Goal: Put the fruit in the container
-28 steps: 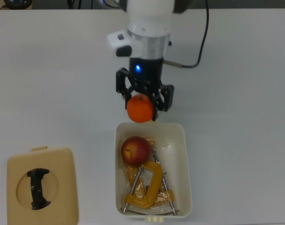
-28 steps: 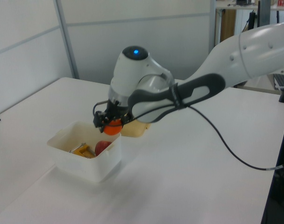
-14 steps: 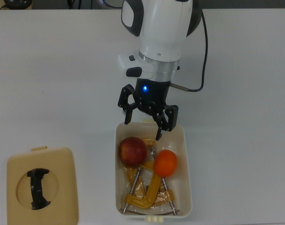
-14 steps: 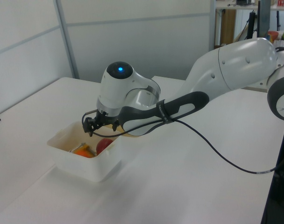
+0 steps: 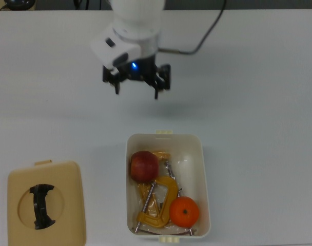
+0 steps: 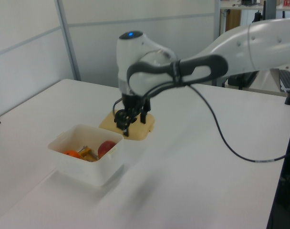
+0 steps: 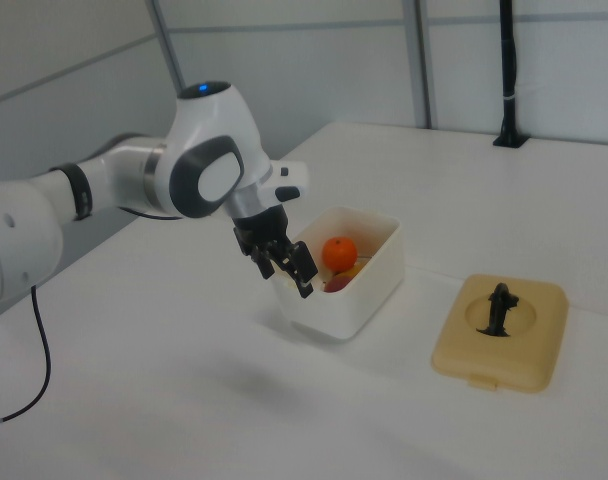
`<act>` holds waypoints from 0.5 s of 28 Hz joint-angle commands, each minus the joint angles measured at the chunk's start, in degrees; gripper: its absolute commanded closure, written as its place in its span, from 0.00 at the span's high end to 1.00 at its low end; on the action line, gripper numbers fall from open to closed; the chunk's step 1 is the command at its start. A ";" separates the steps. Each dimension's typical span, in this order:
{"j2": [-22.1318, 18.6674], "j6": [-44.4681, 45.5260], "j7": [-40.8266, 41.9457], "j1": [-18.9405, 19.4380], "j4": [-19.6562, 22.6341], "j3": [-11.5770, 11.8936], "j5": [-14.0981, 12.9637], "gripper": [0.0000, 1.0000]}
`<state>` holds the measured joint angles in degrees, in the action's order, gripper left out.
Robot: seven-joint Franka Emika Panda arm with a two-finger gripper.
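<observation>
The cream-white tub (image 5: 205, 174) (image 6: 68, 162) (image 7: 369, 290) stands on the white table. Inside it the dark red apple (image 5: 144, 165) (image 6: 106, 148) lies at the top view's upper left of the tub. The orange tangerine (image 5: 184, 212) (image 6: 71, 153) (image 7: 339, 251) rests at the lower right of the tub in the top view, beside a yellow clamp. My gripper (image 5: 137, 87) (image 6: 127, 123) (image 7: 287, 268) hangs open and empty above the table, well clear of the tub's far rim in the top view.
A yellow C-clamp (image 5: 160, 205) lies in the tub with the fruit. The flat tan lid with a black handle (image 5: 45, 202) (image 7: 497, 330) lies on the table at the top view's lower left. The arm's black cable (image 6: 221, 138) trails over the table.
The tangerine went from my shut gripper into the tub and rolled to its near end in the top view. My gripper opened, then drew back from the tub.
</observation>
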<state>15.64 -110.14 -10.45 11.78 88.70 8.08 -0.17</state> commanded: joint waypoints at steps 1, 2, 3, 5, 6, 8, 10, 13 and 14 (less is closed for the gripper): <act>-6.66 10.02 10.79 -2.38 1.74 0.10 -1.15 1.00; -7.28 11.43 11.67 -2.82 1.92 0.10 -1.07 1.00; -7.90 12.66 12.37 -3.52 2.01 0.10 -0.98 1.00; -9.22 14.69 13.43 -5.63 2.09 -0.08 -0.19 1.00; -9.48 14.96 13.43 -5.98 2.09 -0.08 0.16 1.00; -9.83 15.40 13.43 -6.60 2.09 -0.08 0.95 1.00; -10.10 15.57 13.43 -7.82 1.74 -0.08 1.39 1.00; -10.98 16.36 14.40 -9.67 1.39 -0.17 1.48 1.00; -11.07 16.63 15.01 -9.94 1.39 -0.08 1.48 1.00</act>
<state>6.28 -95.05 2.04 3.62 89.05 8.16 0.58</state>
